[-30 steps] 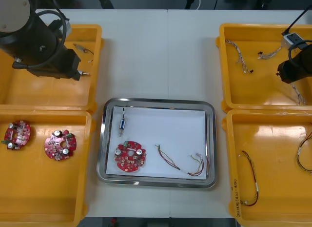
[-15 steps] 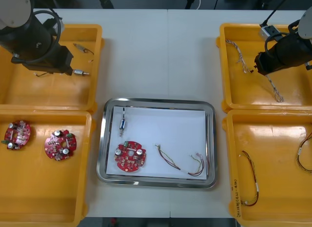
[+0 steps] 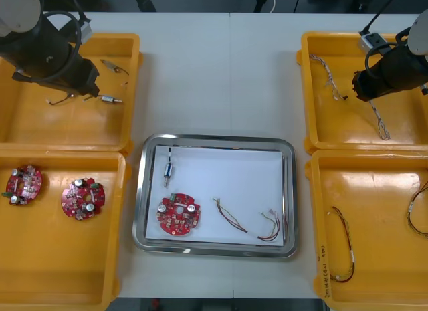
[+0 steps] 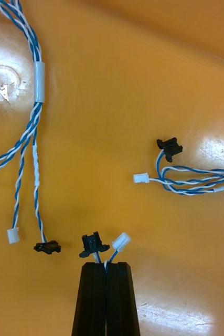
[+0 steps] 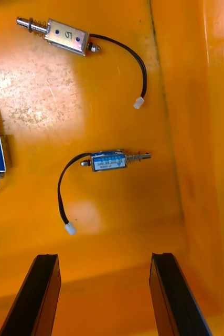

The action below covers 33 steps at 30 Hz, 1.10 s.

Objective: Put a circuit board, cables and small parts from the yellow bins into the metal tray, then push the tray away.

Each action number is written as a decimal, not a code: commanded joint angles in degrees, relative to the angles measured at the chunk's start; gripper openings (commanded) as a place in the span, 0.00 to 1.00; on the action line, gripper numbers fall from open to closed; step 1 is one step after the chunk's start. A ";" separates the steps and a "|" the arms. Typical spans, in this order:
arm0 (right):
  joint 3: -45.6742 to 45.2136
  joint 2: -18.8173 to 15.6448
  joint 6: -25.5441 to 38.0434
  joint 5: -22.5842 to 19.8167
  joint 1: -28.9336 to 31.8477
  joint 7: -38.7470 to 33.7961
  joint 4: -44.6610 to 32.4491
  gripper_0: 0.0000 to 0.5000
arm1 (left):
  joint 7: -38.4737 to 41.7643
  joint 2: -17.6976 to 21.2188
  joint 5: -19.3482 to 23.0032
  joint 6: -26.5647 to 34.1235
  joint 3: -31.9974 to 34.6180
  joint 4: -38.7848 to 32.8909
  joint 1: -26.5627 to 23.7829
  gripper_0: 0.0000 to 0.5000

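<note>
My right gripper [image 4: 106, 265] is shut on the end of a twisted blue and white cable [image 3: 379, 121]. The cable's black connector [image 4: 93, 244] and white connector [image 4: 121, 241] stick out past the fingertips, and the rest hangs over the far right yellow bin [image 3: 314, 90]. My left gripper [image 5: 104, 294] is open above the far left yellow bin [image 3: 130, 90], with a small metal part [image 5: 112, 160] ahead of its fingers. The metal tray [image 3: 214, 138] holds a red circuit board [image 3: 178, 215], a small metal part [image 3: 168, 169] and a red and yellow cable [image 3: 247, 224].
Two more blue and white cables [image 4: 30, 110] [image 4: 195, 178] lie in the far right bin. The near left bin [image 3: 60, 257] has two circuit boards [image 3: 23, 184] [image 3: 83, 199]. Cables [image 3: 344, 247] lie in the near right bin. More small metal parts [image 5: 64, 37] lie in the far left bin.
The right arm has swung from the table's right edge toward the middle with the cable hanging from it. The left arm has drawn back toward the far left, uncovering small parts.
</note>
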 commanded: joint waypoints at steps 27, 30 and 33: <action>-2.02 -2.32 14.10 2.25 -2.56 -0.26 -10.07 1.00 | -34.15 2.03 4.19 -14.18 -6.55 7.38 -3.23 1.00; -2.46 -3.02 15.95 1.72 -0.10 -0.43 -13.50 1.00 | -34.24 1.95 4.01 -15.33 -7.25 7.38 -3.23 1.00; -2.63 -3.81 16.38 1.28 2.98 -0.52 -17.01 1.00 | -34.41 1.77 3.57 -17.00 -8.31 7.47 -3.23 1.00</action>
